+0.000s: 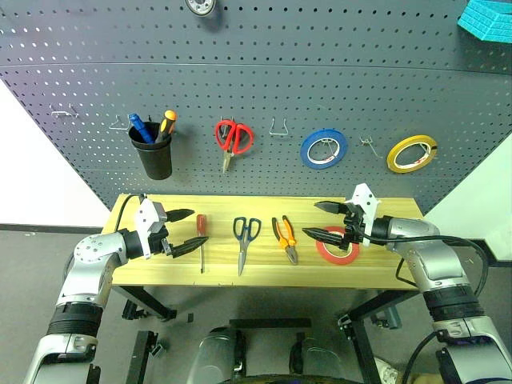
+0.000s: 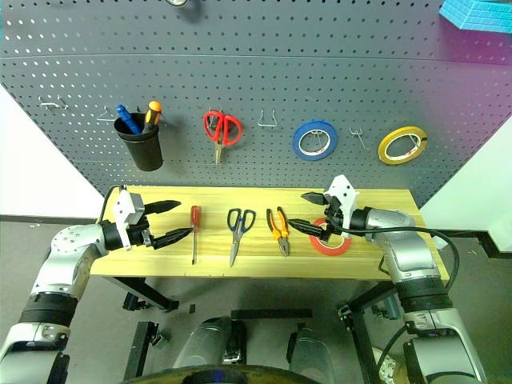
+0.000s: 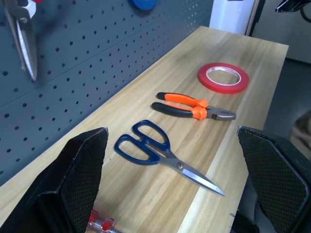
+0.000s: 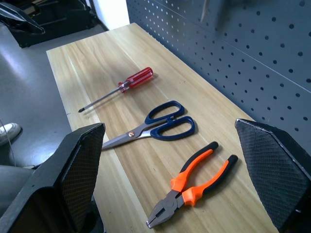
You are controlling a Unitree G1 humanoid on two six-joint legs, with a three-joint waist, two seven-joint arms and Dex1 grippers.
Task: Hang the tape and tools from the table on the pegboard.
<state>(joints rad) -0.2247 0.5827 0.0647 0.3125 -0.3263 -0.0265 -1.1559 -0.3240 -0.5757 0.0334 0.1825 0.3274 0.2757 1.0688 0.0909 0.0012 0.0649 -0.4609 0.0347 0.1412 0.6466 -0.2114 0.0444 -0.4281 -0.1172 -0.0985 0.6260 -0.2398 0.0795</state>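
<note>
On the light wood table (image 1: 384, 272) lie, from left to right, a red-handled screwdriver (image 1: 201, 238), dark blue-handled scissors (image 1: 245, 238), orange-and-black pliers (image 1: 286, 238) and a red roll of tape (image 1: 338, 248). The dark grey pegboard (image 1: 264, 112) rises behind the table. My left gripper (image 1: 189, 228) hovers open over the table's left end, just left of the screwdriver. Over the right end my right gripper (image 1: 320, 219) is open too, right above the tape's left edge. Both hold nothing.
Hung on the pegboard are a black cup (image 1: 152, 152) with two screwdrivers, red-handled scissors (image 1: 233, 139), a blue tape roll (image 1: 323, 149) and a yellow tape roll (image 1: 411, 153). Bare metal hooks (image 1: 279, 128) sit between them and at the far left (image 1: 62, 113).
</note>
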